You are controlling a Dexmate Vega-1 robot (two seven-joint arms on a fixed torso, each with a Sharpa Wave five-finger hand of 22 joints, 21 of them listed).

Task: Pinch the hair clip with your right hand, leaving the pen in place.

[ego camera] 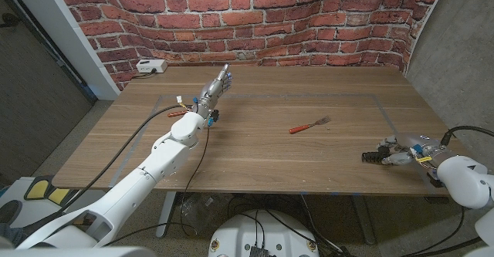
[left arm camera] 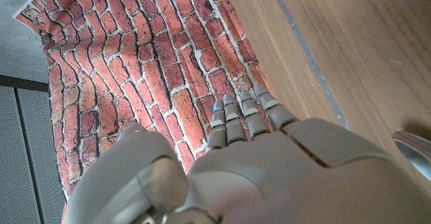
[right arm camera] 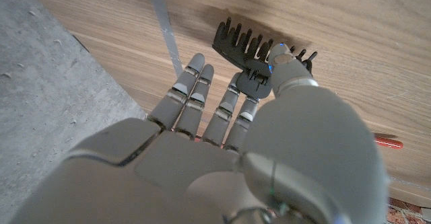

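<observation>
The right hand (ego camera: pixel 401 156) sits at the lower right of the head view, near the front edge of the bench (ego camera: pixel 309 164). In the right wrist view the thumb lies on top of the black hair clip (right arm camera: pixel 259 52), with the other fingers (right arm camera: pixel 195 89) stretched out beside and under it. It looks like a pinch between thumb and fingers, so the grasp itself appears made or very nearly made. Whether the clip is lifted clear of the wood I cannot tell; its shadow falls close beneath it.

The clip's dark end pokes out of the hand toward picture left in the head view, so its long axis runs roughly left to right along the front edge. Its row of teeth points away from the palm.

Farther in, near the middle of the frame, lies a red-handled fork (ego camera: pixel 309 125), well apart from the clip. The wrist view catches a red tip of something at its right edge; it is too small to name. I see no pen clearly, so I judge that part of the task undisturbed only as far as nothing else is touched.

Farther still, upper left of centre, the left hand (ego camera: pixel 216 84) reaches out with fingers straight and holds nothing.
</observation>
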